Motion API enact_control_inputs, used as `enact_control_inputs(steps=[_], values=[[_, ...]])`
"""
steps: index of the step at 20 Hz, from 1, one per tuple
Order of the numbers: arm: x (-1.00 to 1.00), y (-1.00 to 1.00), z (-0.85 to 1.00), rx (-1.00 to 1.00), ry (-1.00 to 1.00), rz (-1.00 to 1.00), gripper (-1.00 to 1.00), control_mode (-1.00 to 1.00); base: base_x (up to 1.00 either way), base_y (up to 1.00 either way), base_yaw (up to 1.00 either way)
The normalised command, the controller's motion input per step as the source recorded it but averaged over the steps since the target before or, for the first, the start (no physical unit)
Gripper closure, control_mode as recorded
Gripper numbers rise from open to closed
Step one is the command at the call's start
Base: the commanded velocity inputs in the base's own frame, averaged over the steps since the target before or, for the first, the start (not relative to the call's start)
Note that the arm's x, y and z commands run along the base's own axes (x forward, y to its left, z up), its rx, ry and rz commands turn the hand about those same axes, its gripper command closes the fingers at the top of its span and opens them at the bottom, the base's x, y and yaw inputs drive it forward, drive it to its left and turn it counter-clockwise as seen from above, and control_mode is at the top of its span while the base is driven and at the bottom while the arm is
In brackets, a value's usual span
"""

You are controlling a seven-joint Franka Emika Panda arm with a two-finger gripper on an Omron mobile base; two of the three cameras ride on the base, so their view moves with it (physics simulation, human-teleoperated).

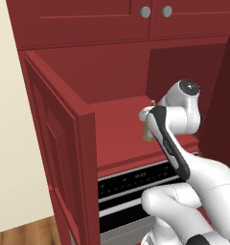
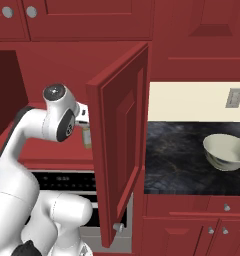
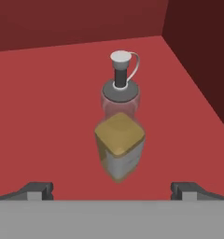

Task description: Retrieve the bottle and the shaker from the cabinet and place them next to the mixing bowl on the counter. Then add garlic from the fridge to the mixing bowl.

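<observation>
Reaching into the open red cabinet (image 1: 117, 119), the white arm (image 1: 172, 143) holds its gripper (image 3: 112, 190) over the cabinet's shelf, jaws spread wide apart with nothing between them. In the hand view the two dark fingertips (image 3: 37, 190) stand at either side, and the bottle (image 3: 119, 123) sits upright on the red shelf between and beyond them, untouched. It is pale yellow and see-through, with a grey pump top, and it stands toward the shelf's right side, near the dark side wall. From the base views only a sliver of it shows past the wrist, close to the shelf's front edge. Both cabinet doors (image 2: 121, 145) stand swung open. Off to the right, the cream mixing bowl (image 2: 224, 151) rests on the black counter (image 2: 177, 160), well apart from the cabinet.
</observation>
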Motion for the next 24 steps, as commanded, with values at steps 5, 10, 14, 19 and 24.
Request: enact_control_inputs(steps=[5, 10, 14, 19, 24], values=[[0.28, 0.0, 0.0, 0.0, -0.04, 0.0, -1.0, -1.0, 0.0, 0.0, 0.0], [0.08, 0.0, -0.07, 0.0, 0.0, 0.0, -1.0, -1.0, 0.0, 0.0, 0.0], [0.21, 0.0, -0.17, 0.0, 0.0, 0.0, -1.0, -1.0, 0.0, 0.0, 0.0], [0.18, 0.0, -0.21, 0.0, 0.0, 0.0, -1.0, -1.0, 0.0, 0.0, 0.0], [0.22, 0.0, -0.1, 0.0, 0.0, 0.0, -1.0, -1.0, 0.0, 0.0, 0.0]])
